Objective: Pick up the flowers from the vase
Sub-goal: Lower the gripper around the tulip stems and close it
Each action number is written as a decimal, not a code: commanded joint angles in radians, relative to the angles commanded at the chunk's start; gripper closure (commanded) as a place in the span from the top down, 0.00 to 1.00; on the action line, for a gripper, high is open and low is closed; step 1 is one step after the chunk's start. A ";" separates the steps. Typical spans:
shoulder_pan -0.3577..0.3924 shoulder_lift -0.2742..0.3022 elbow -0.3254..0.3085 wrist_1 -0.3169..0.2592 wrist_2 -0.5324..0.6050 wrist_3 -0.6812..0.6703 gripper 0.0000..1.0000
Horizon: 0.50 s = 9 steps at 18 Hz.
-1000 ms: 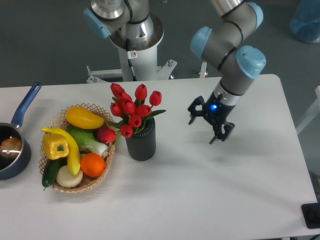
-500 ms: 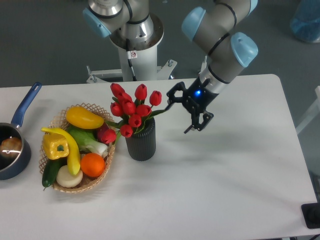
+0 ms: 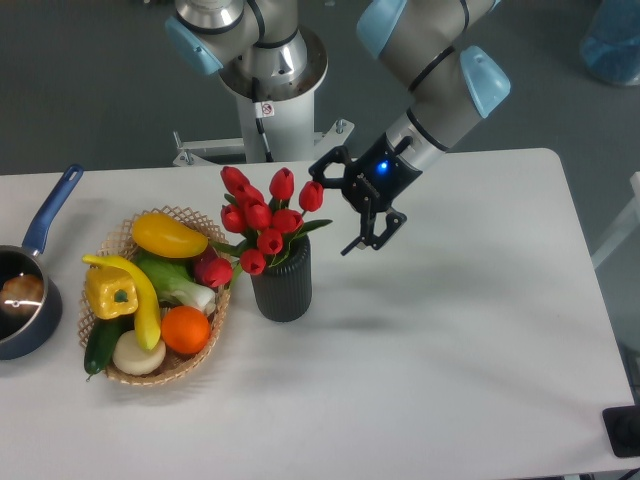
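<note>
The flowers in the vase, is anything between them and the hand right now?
Nothing visible stands between them. The hand, open, is just to the right of the flowers, which stand in the vase; the basket of produce lies on the far, left side.

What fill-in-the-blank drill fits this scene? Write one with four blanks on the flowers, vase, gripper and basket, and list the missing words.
1. The red tulips stand in a dark ribbed ____.
2. The gripper hovers with its jaws ____, just right of the blooms in the picture.
3. The woven basket of produce sits on the vase's ____ side in the picture.
4. The saucepan at the table's edge has a ____ handle.

Missing words: vase; open; left; blue
</note>
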 joint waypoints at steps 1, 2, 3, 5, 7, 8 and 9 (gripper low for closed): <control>-0.005 0.002 0.000 0.000 -0.015 0.000 1.00; -0.006 0.002 0.000 0.000 -0.029 0.000 1.00; -0.008 0.002 0.000 0.000 -0.040 0.000 1.00; -0.028 0.002 -0.002 0.000 -0.061 0.000 1.00; -0.044 0.002 -0.003 0.002 -0.080 0.000 1.00; -0.057 0.002 -0.003 0.002 -0.088 0.000 1.00; -0.061 0.002 -0.003 0.002 -0.094 0.000 1.00</control>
